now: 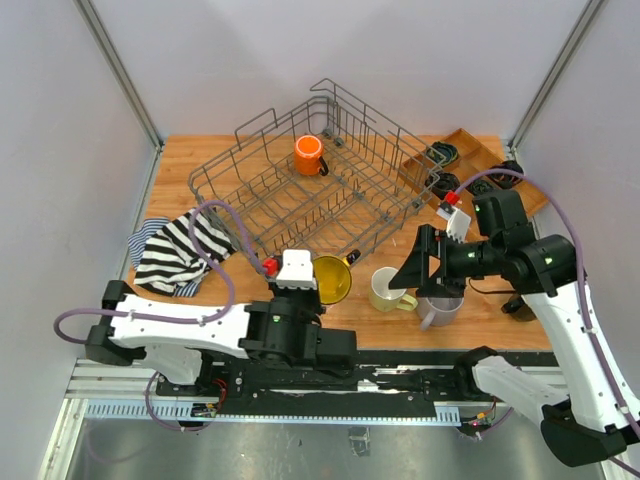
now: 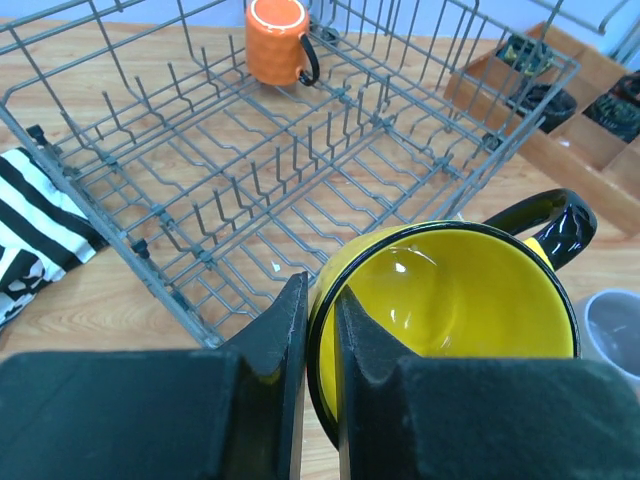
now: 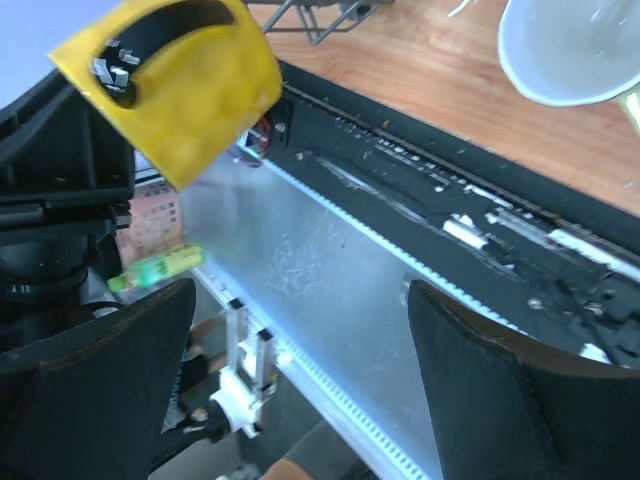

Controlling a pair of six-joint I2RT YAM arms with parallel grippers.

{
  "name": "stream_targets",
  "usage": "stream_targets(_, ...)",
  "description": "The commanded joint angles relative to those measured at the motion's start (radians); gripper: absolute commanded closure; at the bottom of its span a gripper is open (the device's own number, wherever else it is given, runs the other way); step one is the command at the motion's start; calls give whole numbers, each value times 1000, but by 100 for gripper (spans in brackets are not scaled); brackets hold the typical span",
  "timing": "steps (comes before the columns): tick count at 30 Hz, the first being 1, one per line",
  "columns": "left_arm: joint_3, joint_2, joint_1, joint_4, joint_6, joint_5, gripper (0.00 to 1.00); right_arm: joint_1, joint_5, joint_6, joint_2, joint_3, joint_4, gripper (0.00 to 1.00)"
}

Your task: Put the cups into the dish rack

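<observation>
My left gripper [image 2: 320, 290] is pinched shut on the rim of the yellow mug [image 2: 450, 300], just outside the dish rack [image 2: 150, 210].
My jaws hide the mug's near wall and base. The orange mug [image 2: 276, 40] sits in the rack's far corner. My right gripper [image 3: 300, 290] gapes wide, nothing between; the pale yellow-green mug [image 3: 570, 50] is cropped by that view's top edge.

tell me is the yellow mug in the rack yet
Out. The left gripper pinches the yellow mug by its rim in its jaws, outside the dish rack; only the orange mug sits inside.
</observation>
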State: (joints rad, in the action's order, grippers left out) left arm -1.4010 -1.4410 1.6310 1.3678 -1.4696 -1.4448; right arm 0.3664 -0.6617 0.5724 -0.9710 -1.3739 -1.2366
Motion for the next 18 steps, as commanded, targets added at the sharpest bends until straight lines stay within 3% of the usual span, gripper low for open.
stream_targets(1,-6,113,-5,-7,-68,-273,99,-19,-131,164,37,85,148,13)
stream_targets(4,-39,177,3,-15,-101,-273,100,-20,-102,163,22,73,157,13)
stream_targets(8,-142,167,37,-219,103,-272,99,-20,-48,153,-13,40,166,13)
stream_targets(10,-226,104,56,-267,186,-272,99,-20,-20,148,-26,25,171,13)
stream_targets(15,-545,-129,91,-209,288,-272,100,-24,81,113,-44,6,160,12)
stream_targets(18,-765,-273,104,-225,472,-272,100,-46,146,94,-31,15,154,12)
